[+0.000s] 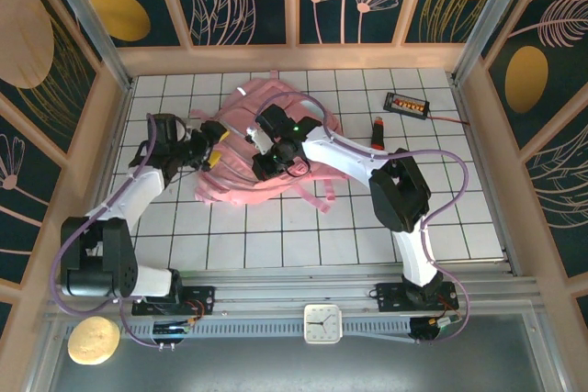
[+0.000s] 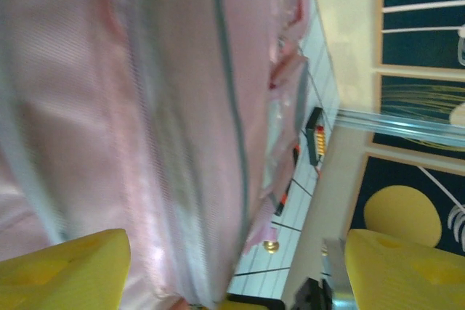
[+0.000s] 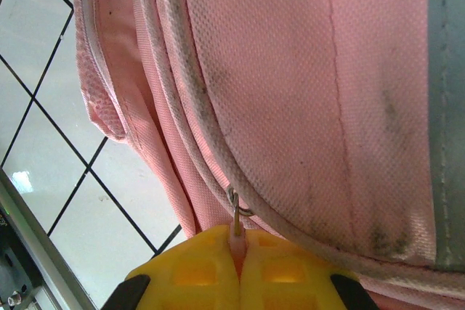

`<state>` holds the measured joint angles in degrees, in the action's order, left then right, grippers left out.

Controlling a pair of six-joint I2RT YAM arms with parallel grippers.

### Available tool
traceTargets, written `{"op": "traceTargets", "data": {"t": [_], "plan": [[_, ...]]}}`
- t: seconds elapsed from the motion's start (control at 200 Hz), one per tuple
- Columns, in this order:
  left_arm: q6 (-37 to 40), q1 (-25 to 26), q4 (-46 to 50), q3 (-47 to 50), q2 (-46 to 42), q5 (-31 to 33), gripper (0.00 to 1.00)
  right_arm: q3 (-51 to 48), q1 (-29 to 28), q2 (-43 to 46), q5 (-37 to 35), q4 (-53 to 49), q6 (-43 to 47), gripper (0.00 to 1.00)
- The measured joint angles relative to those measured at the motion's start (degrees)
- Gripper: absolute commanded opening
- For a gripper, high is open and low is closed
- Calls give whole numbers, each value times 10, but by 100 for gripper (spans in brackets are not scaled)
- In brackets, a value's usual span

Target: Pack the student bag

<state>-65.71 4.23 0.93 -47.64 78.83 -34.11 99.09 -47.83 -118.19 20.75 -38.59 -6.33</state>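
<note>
The student bag (image 1: 266, 130), a soft pink backpack, lies on the white tiled table at centre back. My right gripper (image 1: 268, 159) sits over its near edge. In the right wrist view the right gripper (image 3: 239, 239) is shut on the bag's small zipper pull (image 3: 235, 217), whose metal ring hooks to the zip along the pink fabric (image 3: 312, 92). My left gripper (image 1: 213, 148) is at the bag's left side. In the left wrist view the left gripper (image 2: 238, 255) stands open, its yellow fingers (image 2: 69, 270) wide apart, with blurred pink bag fabric (image 2: 160, 121) close in front and partly between them.
A black device with orange parts (image 1: 408, 104) lies at the back right, also in the left wrist view (image 2: 314, 134). A red and black marker (image 1: 378, 133) lies right of the bag. Wooden walls (image 1: 294, 57) fence the table. A clock (image 1: 322, 323) and a yellowish round thing (image 1: 93, 340) sit below the rail.
</note>
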Motion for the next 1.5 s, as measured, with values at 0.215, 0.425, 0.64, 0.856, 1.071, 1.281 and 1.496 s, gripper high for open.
{"op": "traceTargets", "data": {"t": [0.215,0.425,0.64,0.856,1.071,1.281,1.496], "plan": [[-44,19,-33,22,-1,22,75,0,0,0,0,0,0,0],[-49,26,-41,16,39,32,71,0,-3,0,-3,1,0,0],[-49,36,-45,2,70,34,57,0,-9,0,-14,1,0,0],[-54,37,-54,2,104,33,0,0,-11,0,-22,1,0,0],[-34,37,-42,-6,112,31,0,0,-12,0,-29,0,0,0],[-10,37,-32,-8,112,31,0,-44,1,15,-28,13,4,0],[14,38,-17,-13,112,30,0,-115,63,62,-26,23,20,0]]}}
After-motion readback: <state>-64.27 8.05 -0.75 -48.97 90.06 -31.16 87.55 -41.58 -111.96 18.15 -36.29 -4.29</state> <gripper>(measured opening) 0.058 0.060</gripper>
